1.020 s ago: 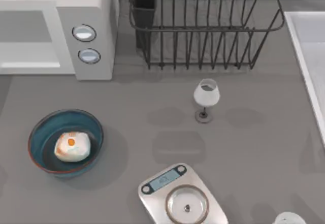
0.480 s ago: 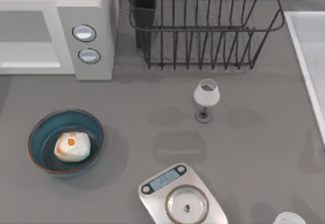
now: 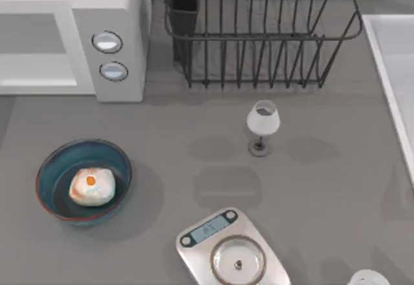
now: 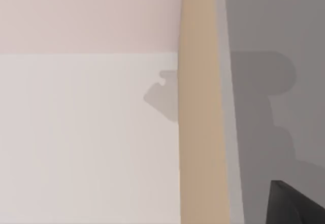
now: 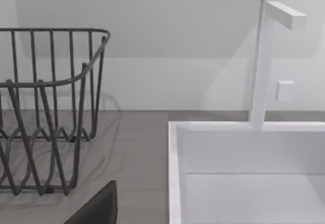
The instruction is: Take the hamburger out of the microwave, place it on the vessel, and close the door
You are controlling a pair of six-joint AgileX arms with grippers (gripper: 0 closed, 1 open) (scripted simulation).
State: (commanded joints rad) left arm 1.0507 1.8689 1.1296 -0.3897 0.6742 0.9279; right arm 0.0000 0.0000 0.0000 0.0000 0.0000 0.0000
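Nothing has shifted since the earlier frames: the hamburger point(image 3: 91, 186), a lumpy whitish mound, sits in the glazed round vessel point(image 3: 50, 168) near the grey worktop's point(image 3: 194, 162) left edge. At the back-left corner, the boxy microwave point(image 3: 110, 13) has its door point(image 3: 35, 52) open. Neither gripper's fingers can be judged.

Left gripper point(image 4: 299, 203): one dark, matte, angular portion of its body seen in the left wrist view, with a straight slanted edge. Right gripper point(image 5: 99, 209): one dark, slanted wedge of its body seen in the right wrist view. How the jaws stand cannot be told for either.
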